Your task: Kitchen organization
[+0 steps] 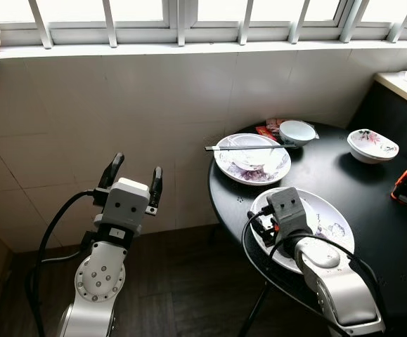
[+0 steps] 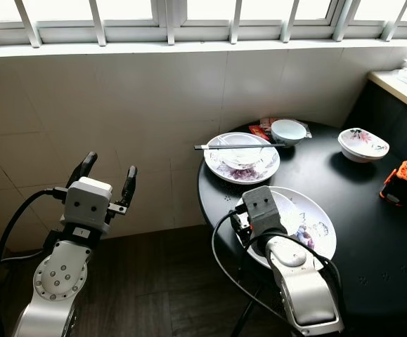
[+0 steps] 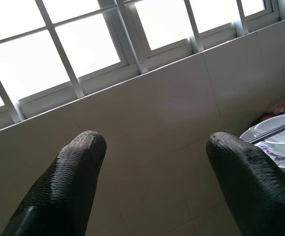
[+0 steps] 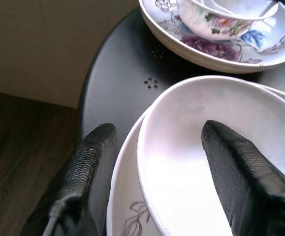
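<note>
The right hand (image 4: 157, 162) straddles the rim of a white bowl (image 4: 216, 162) on a floral plate (image 1: 330, 217) on the table (image 1: 372, 182), fingers apart; the left hand (image 1: 133, 179), spread wide, faces the tiled wall (image 3: 147, 142).

Daylight pours through the window (image 1: 189, 17), whose panes are blown out to plain white. The tiled wall (image 1: 119, 119) below is evenly lit, the floor (image 1: 189, 281) dim. Soft glare sits on the black table (image 1: 344, 182) and the plates (image 4: 191, 162). In the wrist views the near fingers (image 3: 68, 187) are dark and fairly sharp.
</note>
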`<state>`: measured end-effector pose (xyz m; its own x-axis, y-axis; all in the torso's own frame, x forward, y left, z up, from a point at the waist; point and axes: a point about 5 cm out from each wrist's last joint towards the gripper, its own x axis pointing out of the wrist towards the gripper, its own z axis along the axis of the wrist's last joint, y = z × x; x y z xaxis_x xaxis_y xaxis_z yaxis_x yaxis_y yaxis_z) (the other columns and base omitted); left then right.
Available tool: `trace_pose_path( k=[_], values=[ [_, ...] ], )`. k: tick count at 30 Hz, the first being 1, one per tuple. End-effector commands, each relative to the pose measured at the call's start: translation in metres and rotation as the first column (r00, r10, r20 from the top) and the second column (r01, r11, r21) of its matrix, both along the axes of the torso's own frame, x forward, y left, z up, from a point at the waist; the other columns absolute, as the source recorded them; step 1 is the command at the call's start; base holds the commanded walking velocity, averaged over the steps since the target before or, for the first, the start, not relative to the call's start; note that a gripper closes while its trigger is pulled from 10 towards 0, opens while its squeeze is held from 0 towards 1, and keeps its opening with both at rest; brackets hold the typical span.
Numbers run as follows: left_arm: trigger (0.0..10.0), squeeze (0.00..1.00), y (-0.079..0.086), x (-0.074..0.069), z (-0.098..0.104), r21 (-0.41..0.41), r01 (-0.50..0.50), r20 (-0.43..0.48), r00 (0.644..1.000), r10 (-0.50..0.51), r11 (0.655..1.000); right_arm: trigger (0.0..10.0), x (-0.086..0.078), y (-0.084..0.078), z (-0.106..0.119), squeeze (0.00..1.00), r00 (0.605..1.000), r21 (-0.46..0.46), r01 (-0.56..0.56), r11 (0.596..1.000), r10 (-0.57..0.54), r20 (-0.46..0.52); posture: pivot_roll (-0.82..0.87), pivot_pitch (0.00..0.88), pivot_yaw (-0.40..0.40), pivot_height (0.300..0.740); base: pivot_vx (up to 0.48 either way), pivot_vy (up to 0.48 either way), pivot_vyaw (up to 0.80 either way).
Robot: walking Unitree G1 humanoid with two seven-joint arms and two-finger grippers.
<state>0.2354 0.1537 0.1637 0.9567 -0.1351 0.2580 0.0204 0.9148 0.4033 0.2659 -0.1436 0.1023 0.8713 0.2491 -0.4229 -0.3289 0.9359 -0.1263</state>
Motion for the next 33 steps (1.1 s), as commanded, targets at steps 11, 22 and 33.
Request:
trace_pose_path(
  k=[11,22,33],
  values=[
    [10.0,0.0,-0.002,0.0,-0.003,-0.005,-0.003,-0.019,1.0,0.003,1.0,10.0,0.005,0.006,-0.003,0.0,0.998,-0.025,-0.039,0.999,0.038,-0.052,0.07,0.0,-0.085,0.74,0.0,0.0,0.0],
    [10.0,0.0,-0.002,0.0,-0.003,-0.005,0.002,-0.024,1.0,-0.003,1.0,8.2,0.006,-0.013,-0.011,0.0,0.994,-0.127,0.056,0.99,-0.067,-0.084,0.07,0.0,-0.085,0.74,0.0,0.0,0.0],
    [10.0,0.0,-0.002,0.001,-0.004,-0.003,0.003,-0.026,1.0,-0.003,1.0,9.1,0.011,-0.006,-0.004,0.0,0.997,-0.092,0.062,0.994,-0.067,-0.042,0.07,0.0,-0.087,0.74,0.0,0.0,0.0]
  ],
)
